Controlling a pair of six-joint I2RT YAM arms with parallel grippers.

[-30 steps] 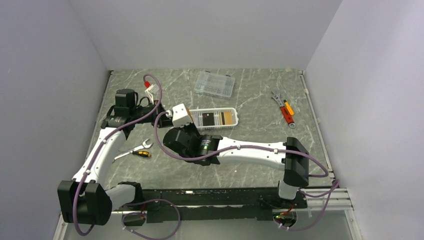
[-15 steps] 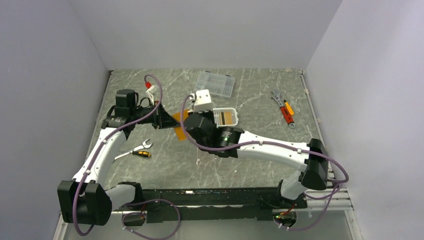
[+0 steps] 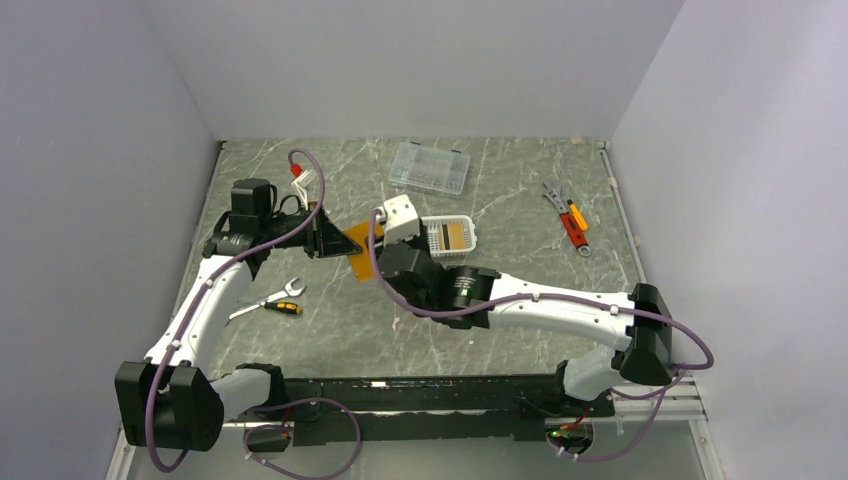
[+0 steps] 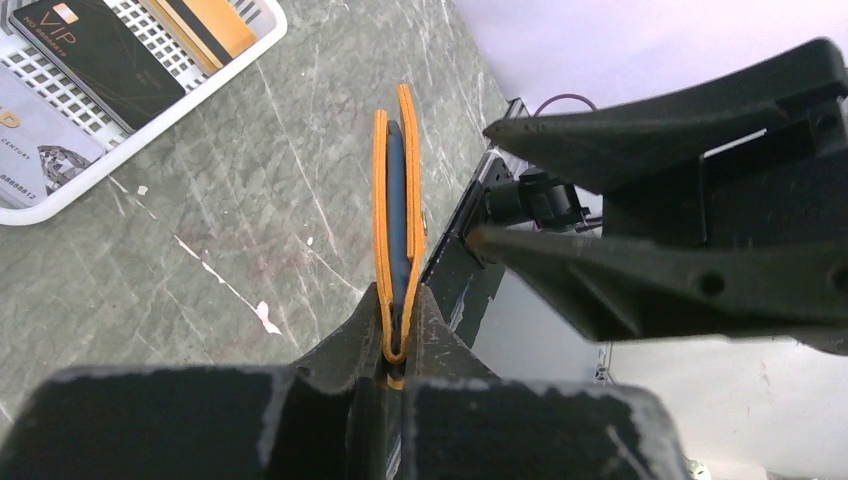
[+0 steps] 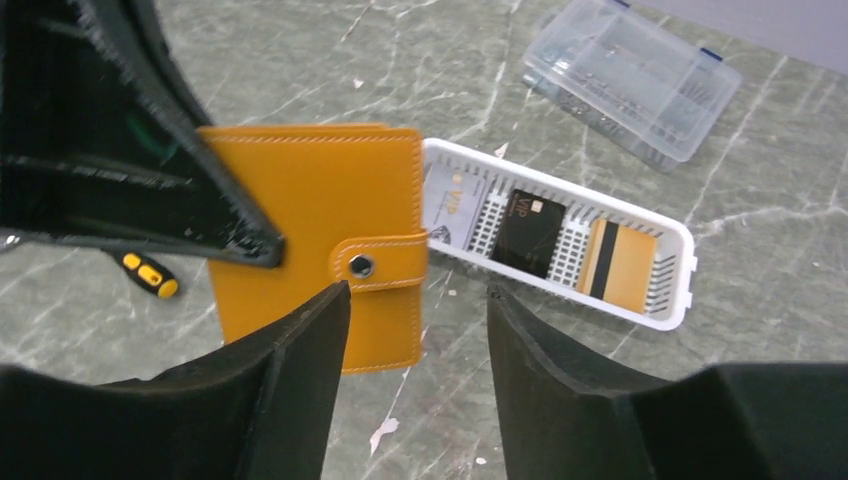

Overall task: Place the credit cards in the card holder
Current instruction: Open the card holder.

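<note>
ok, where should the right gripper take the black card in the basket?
Probably across its long edges, coming straight down: the black card lies in the white basket with bare floor showing either side, while its short ends sit near the walls.

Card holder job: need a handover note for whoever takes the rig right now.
Left gripper: shut on the card holder, held on edge.
Right gripper: jaws open, empty, facing the holder's snap strap.
Grey-white card, black card and gold card: lying in the white basket.
Done: holder picked up; dark layer between its flaps, card or lining, cannot tell.
Left: open the holder, load those three cards.
</note>
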